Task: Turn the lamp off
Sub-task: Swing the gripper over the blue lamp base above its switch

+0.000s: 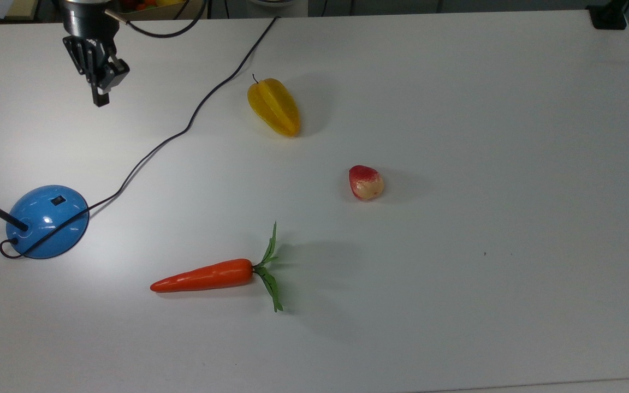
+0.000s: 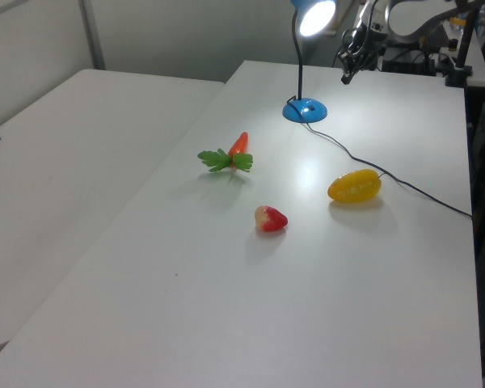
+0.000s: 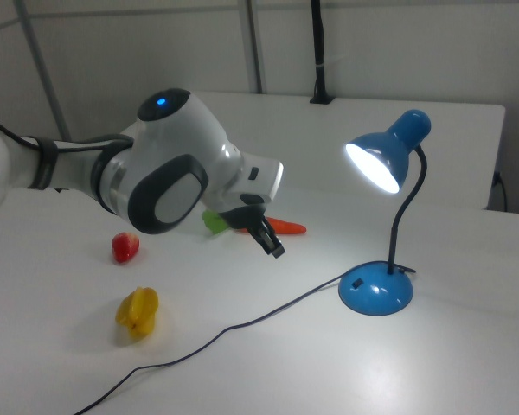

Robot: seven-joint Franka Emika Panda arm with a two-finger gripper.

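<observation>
**Lamp still lit, arm on approach**

Blue lamp (image 3: 389, 216) stands at the top view's left edge of the white desk (image 1: 456, 273); shade glowing, so it's on. Round dome base (image 1: 47, 220) carries a small black rocker switch (image 1: 58, 200) on its upper face. Thin gooseneck rises from the base; black cord (image 1: 183, 130) snakes off toward the desk's far edge.

Gripper (image 1: 100, 98) hangs above the desk, well apart from the base, nearer the far edge in the top view. Jaws look narrow, fingers close together, holding nothing.

Step in hand, judging by this: approach to the switch, no contact yet. Next move calls for travel over to the base, then a fingertip press down on the rocker; small target on a glossy curved dome, so aim matters.

Around: yellow starfruit (image 1: 274, 106) beside the cord, red-and-cream fruit (image 1: 366, 182) mid-desk, carrot (image 1: 205, 276) w/ green leaves nearer the front. All lie off the path; the cord runs near it, and the gooseneck and shade crowd the base.
</observation>
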